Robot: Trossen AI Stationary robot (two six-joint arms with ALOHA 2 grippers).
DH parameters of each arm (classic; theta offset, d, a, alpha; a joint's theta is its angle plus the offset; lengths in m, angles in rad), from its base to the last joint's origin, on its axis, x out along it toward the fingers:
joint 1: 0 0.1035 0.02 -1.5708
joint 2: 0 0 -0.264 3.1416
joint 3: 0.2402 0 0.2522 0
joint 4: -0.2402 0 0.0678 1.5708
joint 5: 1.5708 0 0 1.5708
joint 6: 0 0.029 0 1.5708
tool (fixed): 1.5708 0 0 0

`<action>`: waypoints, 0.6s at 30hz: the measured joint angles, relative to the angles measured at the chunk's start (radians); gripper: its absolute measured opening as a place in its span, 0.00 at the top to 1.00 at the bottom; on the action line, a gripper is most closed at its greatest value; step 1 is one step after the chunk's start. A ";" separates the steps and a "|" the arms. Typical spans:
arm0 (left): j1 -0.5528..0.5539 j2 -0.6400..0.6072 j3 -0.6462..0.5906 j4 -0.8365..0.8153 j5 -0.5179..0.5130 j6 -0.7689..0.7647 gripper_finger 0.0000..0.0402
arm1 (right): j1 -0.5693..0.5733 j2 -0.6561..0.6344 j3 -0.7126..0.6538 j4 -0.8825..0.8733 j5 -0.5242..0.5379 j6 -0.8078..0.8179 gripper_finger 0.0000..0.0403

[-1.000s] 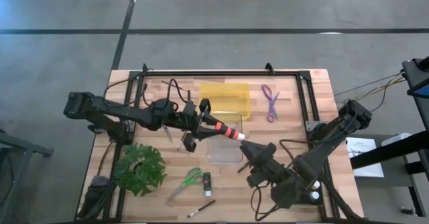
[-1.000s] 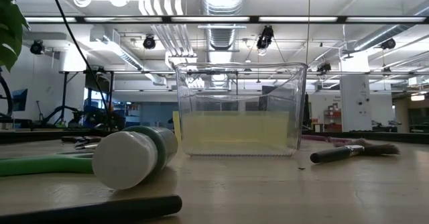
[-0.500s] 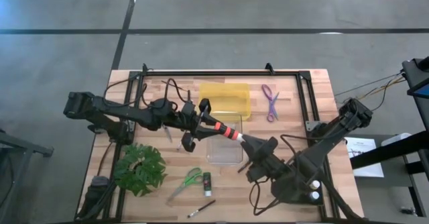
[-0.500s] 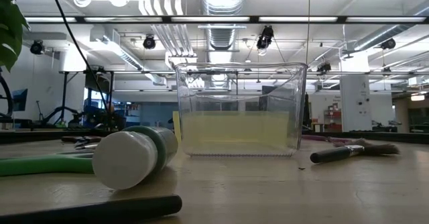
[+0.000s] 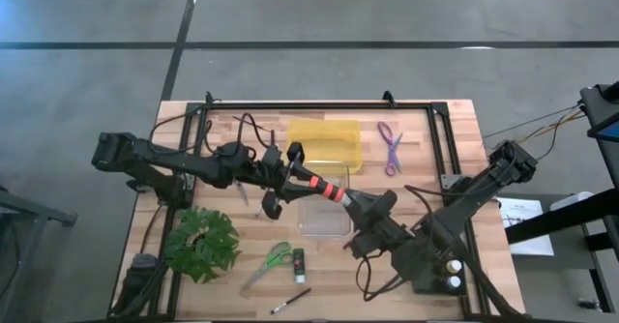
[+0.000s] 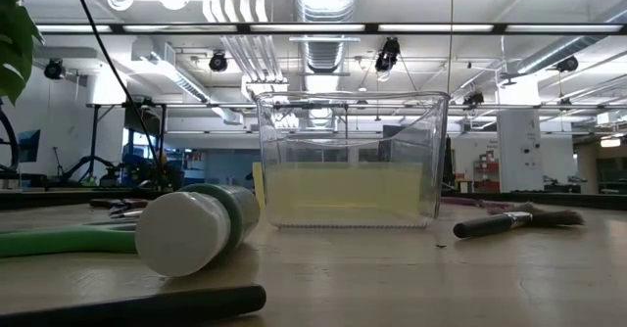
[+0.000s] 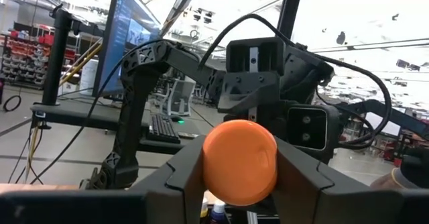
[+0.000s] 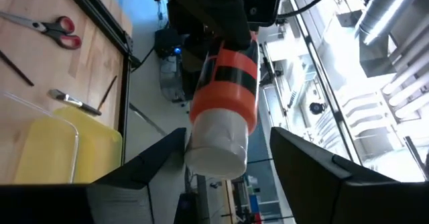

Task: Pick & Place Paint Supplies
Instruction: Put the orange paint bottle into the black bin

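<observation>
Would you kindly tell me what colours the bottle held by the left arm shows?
The bottle is orange with black bands and a white end, clearest in the right wrist view.

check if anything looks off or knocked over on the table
Nothing spilled or damaged. One green paint bottle lies on its side near the green scissors. Above the clear bin, the left gripper holds an orange paint bottle out level while the open right gripper brackets its white end.

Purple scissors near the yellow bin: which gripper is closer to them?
Right. The right gripper sits toward the table's middle, at the white end of the orange paint bottle, nearer the purple scissors. The left gripper holds that bottle farther away, by the yellow bin's near left corner.
</observation>
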 joint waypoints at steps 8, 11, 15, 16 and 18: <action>0.000 0.000 0.000 -0.001 0.002 0.006 0.64 | 0.000 0.000 0.000 -0.003 -0.012 0.005 0.72; 0.000 0.000 0.000 -0.007 0.004 0.008 0.64 | 0.002 -0.001 0.000 -0.003 -0.017 0.005 0.72; 0.000 -0.001 0.000 -0.032 0.008 0.067 0.63 | 0.005 0.000 0.000 -0.006 -0.020 0.008 0.72; 0.000 -0.001 0.000 -0.044 0.008 0.092 0.63 | 0.007 0.000 0.000 -0.007 -0.020 0.007 0.72; 0.000 -0.002 0.000 -0.070 0.011 0.145 0.63 | 0.011 0.000 -0.002 -0.008 -0.021 0.008 0.72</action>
